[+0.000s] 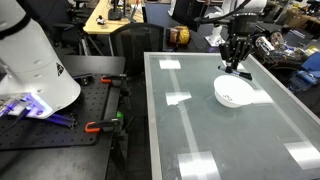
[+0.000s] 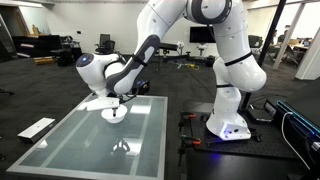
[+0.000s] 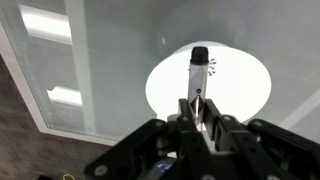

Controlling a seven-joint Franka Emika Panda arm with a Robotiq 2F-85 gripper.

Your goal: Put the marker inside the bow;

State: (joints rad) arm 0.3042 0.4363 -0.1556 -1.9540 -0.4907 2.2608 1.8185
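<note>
In the wrist view the hand (image 3: 199,112) is pinching the marker (image 3: 198,75). Its fingers are pressed against the lower barrel, and the black cap points toward 12 o'clock. The marker hangs over the white bowl (image 3: 245,95), and the cap lies inside the bowl's outline (whether the tip touches the bowl floor cannot be told). In both exterior views the hand (image 1: 236,66) (image 2: 118,98) sits directly above the bowl (image 1: 234,94) (image 2: 114,114), close to its rim.

The bowl stands on the glass counter (image 1: 200,130) toward the far end. Bare glass spreads from its 6 to its 8 o'clock. In the wrist view the counter (image 3: 110,60) edge runs at 9 o'clock of the bowl, well apart from it, with dark floor beyond.
</note>
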